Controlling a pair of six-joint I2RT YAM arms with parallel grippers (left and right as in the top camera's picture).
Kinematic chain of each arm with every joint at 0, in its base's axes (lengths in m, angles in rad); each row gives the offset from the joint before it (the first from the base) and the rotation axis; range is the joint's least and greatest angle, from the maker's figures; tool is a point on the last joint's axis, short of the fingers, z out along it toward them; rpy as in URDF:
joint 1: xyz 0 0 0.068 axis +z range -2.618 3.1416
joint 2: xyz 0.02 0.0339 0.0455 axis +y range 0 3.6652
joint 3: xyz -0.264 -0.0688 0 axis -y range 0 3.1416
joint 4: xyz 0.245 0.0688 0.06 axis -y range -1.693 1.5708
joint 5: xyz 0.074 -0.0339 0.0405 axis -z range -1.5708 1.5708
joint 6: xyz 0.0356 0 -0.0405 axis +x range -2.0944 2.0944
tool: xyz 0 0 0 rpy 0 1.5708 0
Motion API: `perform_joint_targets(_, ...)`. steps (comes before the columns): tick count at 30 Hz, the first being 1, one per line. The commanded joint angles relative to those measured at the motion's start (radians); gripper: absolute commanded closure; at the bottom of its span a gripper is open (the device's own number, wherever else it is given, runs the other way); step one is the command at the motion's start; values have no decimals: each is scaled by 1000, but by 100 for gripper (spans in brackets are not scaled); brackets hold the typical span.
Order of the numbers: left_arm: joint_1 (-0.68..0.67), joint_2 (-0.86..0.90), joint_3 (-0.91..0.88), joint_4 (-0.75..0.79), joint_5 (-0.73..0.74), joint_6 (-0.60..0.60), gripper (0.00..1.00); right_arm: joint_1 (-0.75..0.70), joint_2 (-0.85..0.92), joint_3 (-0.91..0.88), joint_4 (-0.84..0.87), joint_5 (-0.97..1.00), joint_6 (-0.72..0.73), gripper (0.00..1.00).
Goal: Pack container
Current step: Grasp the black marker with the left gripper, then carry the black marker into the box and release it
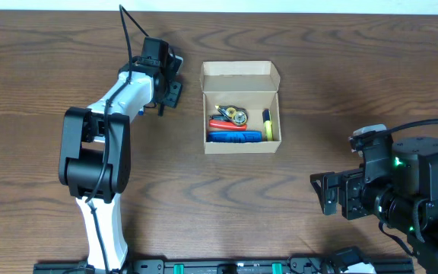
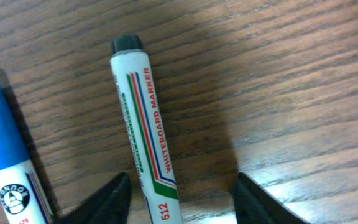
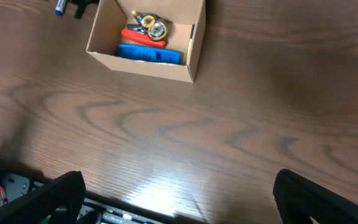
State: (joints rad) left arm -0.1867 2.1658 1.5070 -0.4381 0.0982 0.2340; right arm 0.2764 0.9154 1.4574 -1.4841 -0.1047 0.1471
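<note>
— How far along was the packing?
— Partway. Your cardboard box (image 1: 242,147) sat open mid-surface, with a blue case (image 1: 234,137) and a red-handled tool (image 1: 220,122) inside. The whiteboard marker (image 2: 146,124) and blue-capped marker (image 2: 2,137) lay outside. Your left gripper (image 2: 182,190) had its jaws spread astride the first, not gripping. Your right gripper (image 3: 179,193) was open and empty.

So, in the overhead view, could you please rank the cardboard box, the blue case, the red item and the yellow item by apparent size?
1. The cardboard box, clearly largest.
2. The blue case, lying inside it.
3. The red item and the yellow item: too alike and partly hidden to rank.
</note>
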Motion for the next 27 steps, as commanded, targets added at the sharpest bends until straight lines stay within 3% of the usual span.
perform_joint_targets(1,5,21,-2,-1,-5,5,60,6,-1,1,-1,-4,-14,1)
perform_joint_targets(11,5,5,0,-61,-4,-51,94,6,-1,1,-1,-4,-14,1)
perform_joint_targets(17,5,-104,1,-157,-4,-67,94,6,-1,1,-1,-4,-14,1)
perform_joint_targets(24,-7,-385,1,-202,12,-77,94,6,-1,1,-1,-4,-14,1)
perform_joint_targets(27,-43,-508,1,-206,87,27,94,6,-1,1,-1,-4,-14,1)
